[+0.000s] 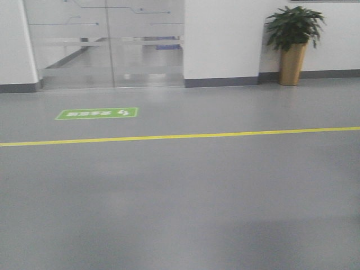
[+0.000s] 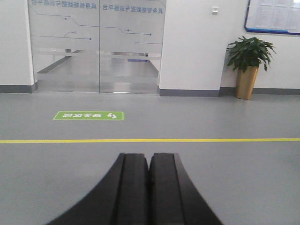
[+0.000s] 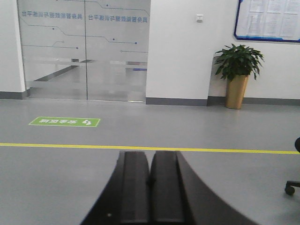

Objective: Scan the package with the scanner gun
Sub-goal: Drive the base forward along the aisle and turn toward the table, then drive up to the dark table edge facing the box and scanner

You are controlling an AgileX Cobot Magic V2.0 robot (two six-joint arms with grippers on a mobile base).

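My left gripper (image 2: 149,160) is pressed shut, its two black fingers (image 2: 133,187) flat against each other with nothing between them. My right gripper (image 3: 150,161) is the same: fingers together, holding nothing. Both point out over bare grey floor (image 1: 180,214).

Just past my left fingertips a yellow floor line (image 2: 150,140) runs straight across. Beyond it, ahead and to the left of the gripper, lies a green floor sticker (image 2: 88,115) with white lettering. Farther ahead on that side stand frosted glass doors (image 2: 98,47). Far ahead and to the right, a potted plant (image 2: 248,65) in a gold-coloured pot stands against the white wall, below a blue-framed notice board (image 2: 274,16).

Low to the right of my right gripper, a black chair caster (image 3: 289,188) shows at the edge.

The package and the scanner gun show in none of my three views.
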